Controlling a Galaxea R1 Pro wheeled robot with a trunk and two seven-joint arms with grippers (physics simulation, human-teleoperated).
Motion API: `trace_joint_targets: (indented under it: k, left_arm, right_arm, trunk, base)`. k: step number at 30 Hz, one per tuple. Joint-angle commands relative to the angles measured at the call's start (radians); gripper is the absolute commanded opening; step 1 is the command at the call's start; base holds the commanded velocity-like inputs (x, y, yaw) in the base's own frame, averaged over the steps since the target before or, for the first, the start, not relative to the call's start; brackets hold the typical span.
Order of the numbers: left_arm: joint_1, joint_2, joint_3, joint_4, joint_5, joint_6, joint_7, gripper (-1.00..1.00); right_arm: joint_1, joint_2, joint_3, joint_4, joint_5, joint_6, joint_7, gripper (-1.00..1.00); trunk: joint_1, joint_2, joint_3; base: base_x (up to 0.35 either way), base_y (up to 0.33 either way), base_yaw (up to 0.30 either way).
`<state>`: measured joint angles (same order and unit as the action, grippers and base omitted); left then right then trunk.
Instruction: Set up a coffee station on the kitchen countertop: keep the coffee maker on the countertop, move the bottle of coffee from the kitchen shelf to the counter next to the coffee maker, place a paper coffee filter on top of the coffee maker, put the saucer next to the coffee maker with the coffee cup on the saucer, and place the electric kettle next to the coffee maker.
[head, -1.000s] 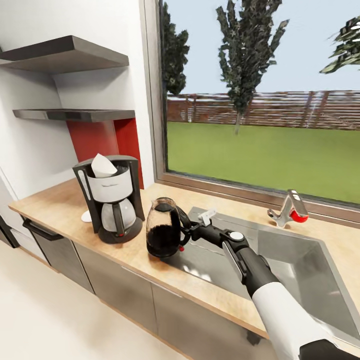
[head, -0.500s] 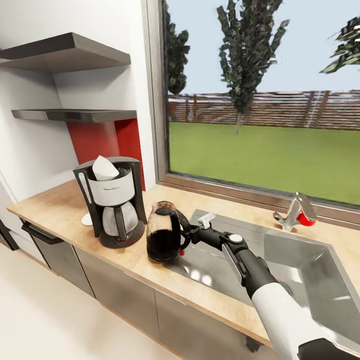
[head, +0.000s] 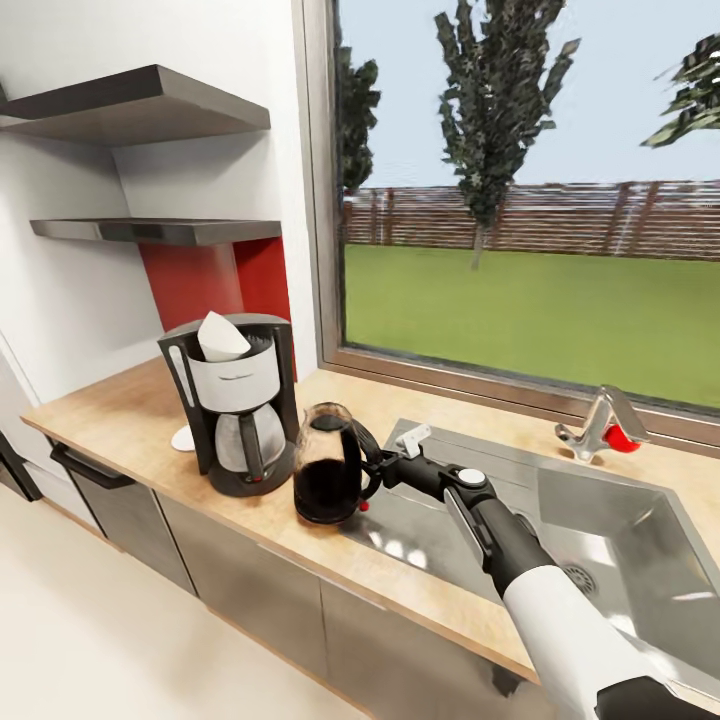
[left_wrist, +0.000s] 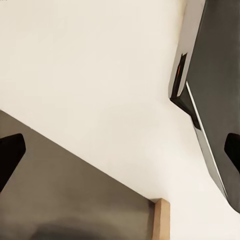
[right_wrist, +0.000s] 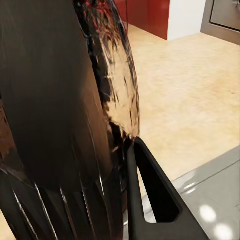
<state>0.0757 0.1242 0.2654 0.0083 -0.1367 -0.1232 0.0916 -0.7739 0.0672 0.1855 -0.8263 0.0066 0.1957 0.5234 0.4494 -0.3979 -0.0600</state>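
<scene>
The electric kettle (head: 327, 478) stood on the countertop (head: 120, 420), just right of the coffee maker (head: 240, 405). The right gripper (head: 372, 470) had its jaws pinching the rigid handle; the glassy, likely heavy body looked slippery.

Right arm (head: 560, 620), lower right of the head frame: white glossy shell is giving way to a black forearm segment, then a slim black wrist carrying a round white cap (head: 472, 474). Pincer (head: 385, 462) is showing black with a small white bracket (head: 411, 437) on top.
</scene>
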Motion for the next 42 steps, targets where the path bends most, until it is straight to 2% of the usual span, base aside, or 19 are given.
trace_joint_targets:
  k: [1,17,18,35,42]
  left_arm:
    - [0.000,0.000,0.008,0.001,-0.011,-0.004,0.003,1.00]
    - [0.000,-0.001,0.006,0.001,-0.012,-0.006,0.002,1.00]
    - [0.000,-0.001,0.006,0.001,-0.012,-0.006,0.002,1.00]
    - [0.000,-0.002,0.006,0.001,-0.012,-0.009,0.002,1.00]
    - [0.000,-0.003,0.006,0.001,-0.012,-0.006,0.003,1.00]
  right_arm:
    - [-0.001,0.000,-0.001,-0.002,-0.004,0.007,0.003,-1.00]
    - [-0.001,0.000,-0.001,-0.002,-0.003,0.006,0.003,-1.00]
    - [-0.001,0.000,-0.001,-0.002,-0.003,0.006,0.003,1.00]
    - [-0.001,0.001,-0.001,0.031,-0.004,0.005,0.003,1.00]
    - [-0.001,0.000,-0.001,0.033,-0.004,0.005,0.003,1.00]
  trunk:
    - [0.001,-0.002,-0.002]
    - [0.001,-0.002,-0.002]
    - [0.001,-0.002,-0.002]
    - [0.001,-0.002,-0.002]
    - [0.001,-0.002,-0.002]
  base:
    - [0.034,0.001,0.000]
    - [0.036,0.000,0.000]
    - [0.000,0.000,0.000]
    - [-0.001,0.000,0.000]
    - [-0.190,-0.060,0.000]
